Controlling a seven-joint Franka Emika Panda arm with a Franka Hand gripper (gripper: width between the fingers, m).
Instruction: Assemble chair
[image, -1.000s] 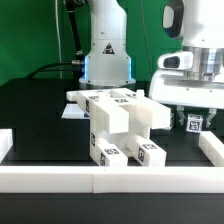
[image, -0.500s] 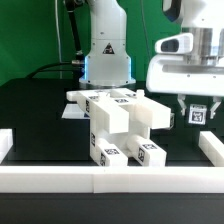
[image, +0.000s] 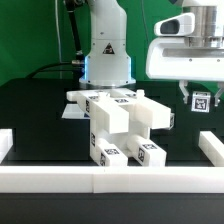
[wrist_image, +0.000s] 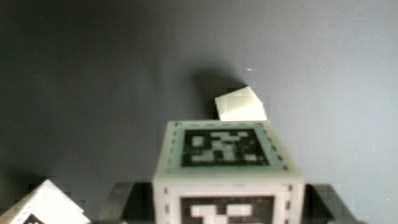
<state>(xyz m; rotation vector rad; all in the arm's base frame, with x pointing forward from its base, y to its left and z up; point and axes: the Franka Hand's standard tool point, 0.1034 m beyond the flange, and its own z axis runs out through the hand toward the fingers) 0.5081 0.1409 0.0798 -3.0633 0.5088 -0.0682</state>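
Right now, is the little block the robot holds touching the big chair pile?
Apart. The exterior view shows a clear gap between the little block and the chair pile.

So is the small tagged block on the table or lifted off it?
Lifted: the small tagged block hangs gripped between the jaws, clear of the table.
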